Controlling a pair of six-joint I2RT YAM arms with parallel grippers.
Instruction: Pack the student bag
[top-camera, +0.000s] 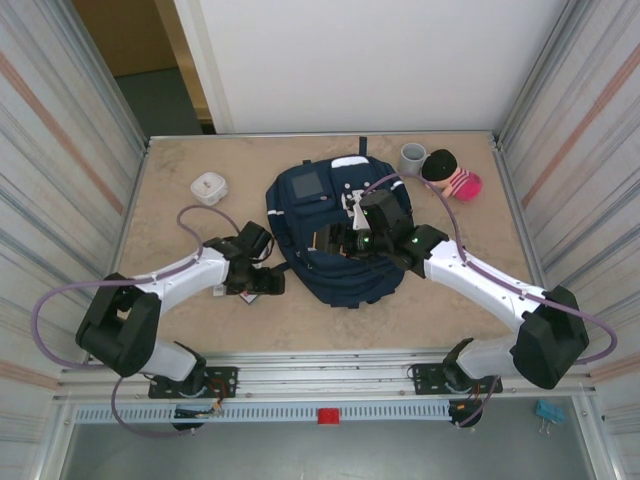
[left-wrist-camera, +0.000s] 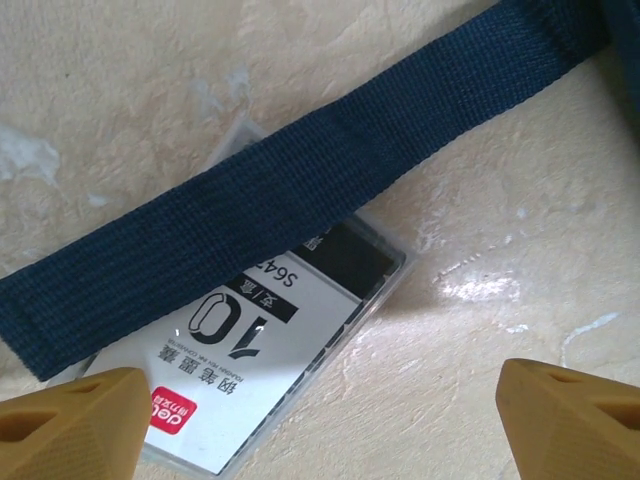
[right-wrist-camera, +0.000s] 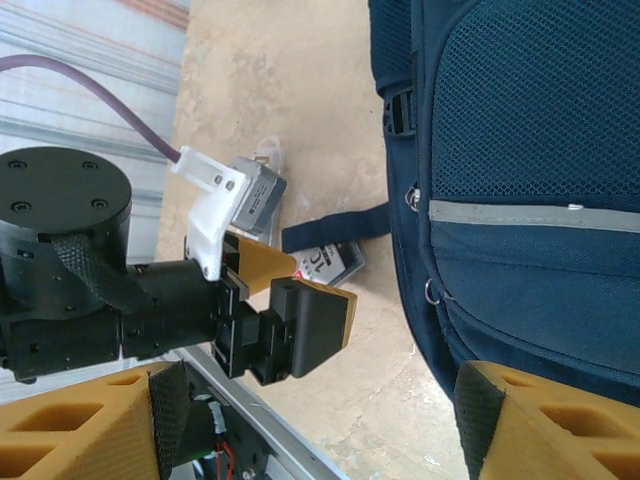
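Strap over packet beneath splayed left end effector; right end effector splayed, empty, at student bag edge.

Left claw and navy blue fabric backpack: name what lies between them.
In the left wrist view, a flat clear white-labelled plastic packet, crossed by a navy webbing strap of the backpack, lies ahead of the left claw.

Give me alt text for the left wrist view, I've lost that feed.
A navy strap lies diagonally across a clear plastic pack with a white label reading 10, flat on the beige table. The left gripper is open, its two yellow fingertips wide apart at the bottom corners of the view.
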